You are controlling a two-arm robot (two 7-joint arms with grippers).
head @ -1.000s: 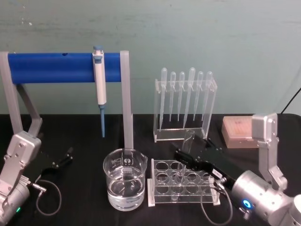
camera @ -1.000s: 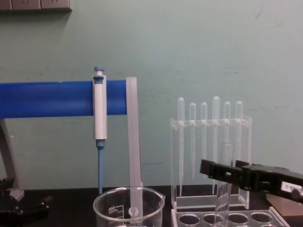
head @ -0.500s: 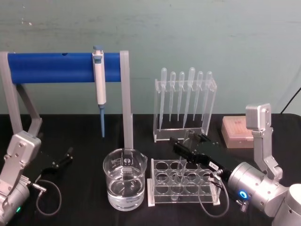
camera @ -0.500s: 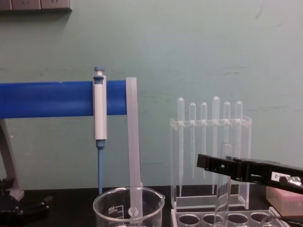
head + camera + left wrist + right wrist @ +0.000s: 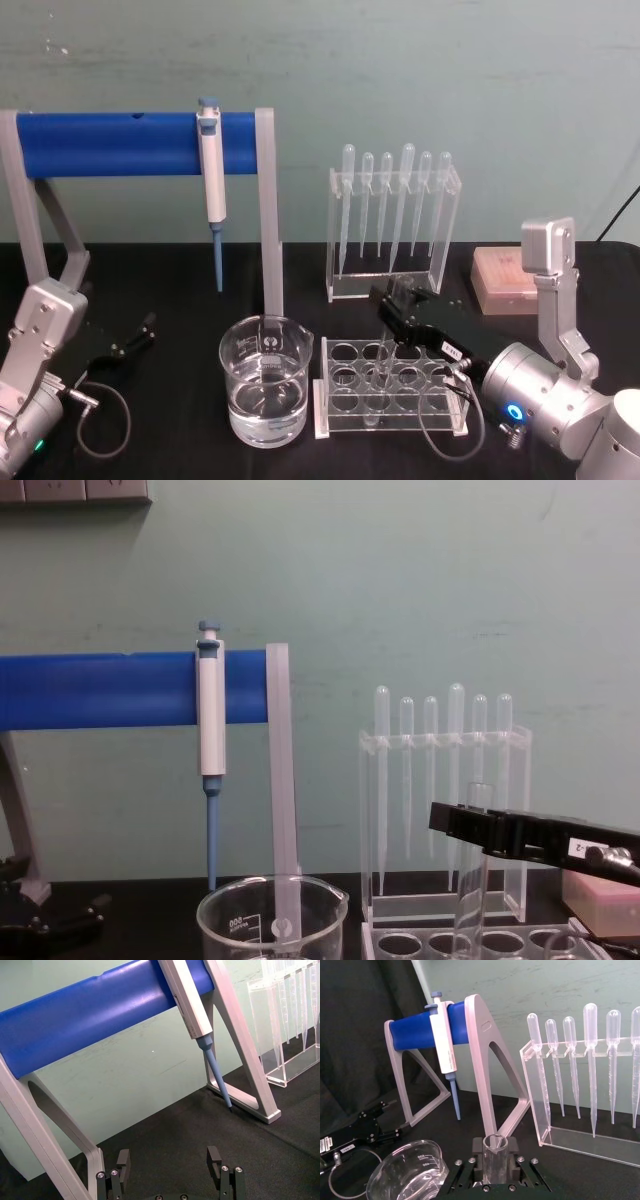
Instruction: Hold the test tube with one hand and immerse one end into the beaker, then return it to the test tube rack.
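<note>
Presently I hold the right hand (image 5: pixel 400 305) clamped on the upright test tube (image 5: pixel 495 1157), whose lower end sits in the rack (image 5: pixel 340 420) beneath the hand. Left of the hand stands the beaker (image 5: pixel 265 385); far beyond it, the left hand (image 5: pixel 170 1165) rests open on the desk (image 5: pixel 180 420).

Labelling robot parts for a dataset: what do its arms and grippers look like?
Both arms are silver. The right gripper has flat black jaws, a white label on its black body, and a silver cylindrical wrist with a glowing blue ring and a looping grey cable. The left gripper is also black, with a grey cable and a green light on its arm.
</note>
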